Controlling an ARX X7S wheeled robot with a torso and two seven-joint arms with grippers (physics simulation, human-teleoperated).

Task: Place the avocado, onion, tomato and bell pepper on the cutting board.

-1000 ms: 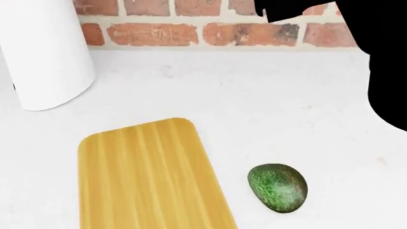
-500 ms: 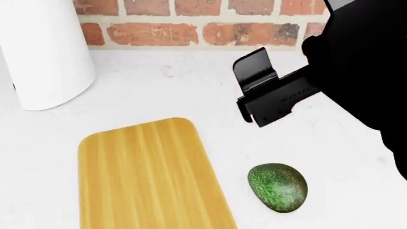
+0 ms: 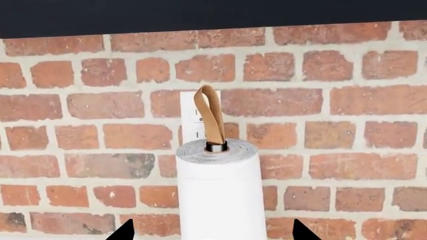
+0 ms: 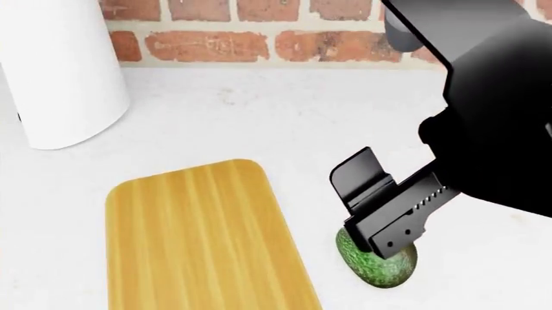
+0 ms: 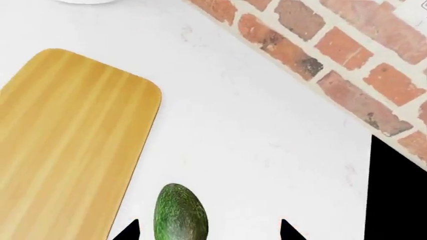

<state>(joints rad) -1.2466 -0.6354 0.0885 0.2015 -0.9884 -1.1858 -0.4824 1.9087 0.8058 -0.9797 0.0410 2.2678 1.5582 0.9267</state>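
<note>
The dark green avocado (image 4: 379,270) lies on the white counter just right of the cutting board (image 4: 203,239), which has nothing on it. My right gripper (image 4: 364,216) hangs open directly over the avocado and hides its top in the head view. In the right wrist view the avocado (image 5: 181,212) sits between the two dark fingertips (image 5: 127,231), closer to the one on the board (image 5: 67,140) side, with no contact. My left gripper (image 3: 212,232) is open and faces a paper towel roll. The onion, tomato and bell pepper are out of view.
A white paper towel roll (image 4: 61,71) stands at the back left of the counter, and its holder has a tan loop (image 3: 210,122) on top. A brick wall (image 4: 258,39) runs along the back. The black right arm (image 4: 496,110) fills the upper right of the head view.
My right arm has swung down and leftward from the upper right corner, and its open gripper now hangs over the avocado. The avocado and board have not moved.
</note>
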